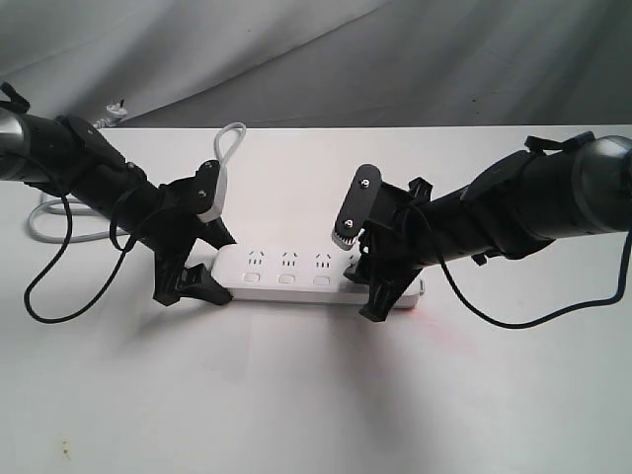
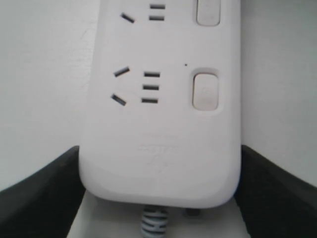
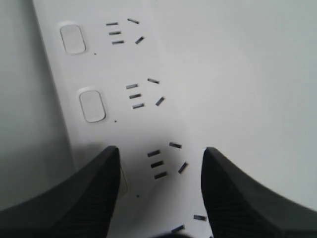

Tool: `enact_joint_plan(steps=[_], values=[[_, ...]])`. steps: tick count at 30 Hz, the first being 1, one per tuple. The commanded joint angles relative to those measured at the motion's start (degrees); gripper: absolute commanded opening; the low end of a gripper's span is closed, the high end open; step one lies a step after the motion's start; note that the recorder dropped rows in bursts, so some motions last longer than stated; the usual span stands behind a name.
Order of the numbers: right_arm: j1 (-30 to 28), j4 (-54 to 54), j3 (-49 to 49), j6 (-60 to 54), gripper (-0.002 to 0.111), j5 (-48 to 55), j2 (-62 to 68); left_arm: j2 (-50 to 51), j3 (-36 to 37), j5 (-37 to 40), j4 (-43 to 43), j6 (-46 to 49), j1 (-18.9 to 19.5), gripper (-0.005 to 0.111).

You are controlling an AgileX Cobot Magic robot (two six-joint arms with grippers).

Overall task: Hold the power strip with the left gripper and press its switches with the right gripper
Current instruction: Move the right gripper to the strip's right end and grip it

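From the exterior view, the power strip [image 1: 286, 272] is lying flat on the white worktop [image 1: 316, 395], its long axis running from 9 o'clock to 3 o'clock. Its white cord [image 1: 229, 148] is looping away toward 11 o'clock. The left hand [image 1: 222, 269] is reaching in from 9 o'clock and straddling that end of the strip, one finger on each long edge. The right hand [image 1: 380, 281] is coming in from 3 o'clock and hanging over the opposite end, hiding the sockets there. Three of the switches [image 1: 286, 279] are showing in a row along the 6 o'clock edge.

In the left wrist view, the left hand [image 2: 158, 193] is clamping the power strip [image 2: 158, 144] at its cord end. Both black fingers [image 2: 39, 198] are pressing against its sides, and the cord [image 2: 154, 223] is emerging between them. One of the switches [image 2: 205, 91] is sitting beside the nearest socket.

In the right wrist view, the right hand [image 3: 161, 193] is holding its fingers [image 3: 74, 198] apart above the power strip [image 3: 124, 129]. One finger is covering part of a switch, though whether it is touching cannot be told. Two more switches [image 3: 92, 105] are lying uncovered beyond it.
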Motion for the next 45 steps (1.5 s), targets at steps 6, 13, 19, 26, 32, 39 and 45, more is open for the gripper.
enact_joint_plan(steps=[6,13,19,26,32,39,45], values=[[-0.48,-0.25,0.26,-0.07,0.048,0.01,0.24,0.03,-0.21,0.71,-0.14,-0.24,-0.28,0.055],[-0.48,-0.25,0.26,-0.07,0.048,0.27,0.73,0.03,-0.21,0.71,-0.14,-0.24,-0.28,0.055],[-0.48,0.85,1.95,0.04,0.048,0.27,2.66,0.03,-0.21,0.71,-0.14,-0.24,-0.28,0.055],[-0.48,1.49,3.63,-0.17,0.048,-0.16,3.39,0.03,-0.21,0.71,-0.14,-0.24,-0.28,0.055],[-1.09,1.27,3.63,-0.97,0.048,-0.99,3.39,0.03,-0.21,0.71,-0.14,-0.24,-0.28,0.055],[-1.60,0.87,4.69,-7.36,0.048,-1.71,3.39,0.03,-0.21,0.71,-0.14,-0.24,-0.28,0.055],[-1.72,1.33,6.85,-8.24,0.048,-2.32,3.39,0.03,-0.21,0.71,-0.14,-0.24,-0.28,0.055]])
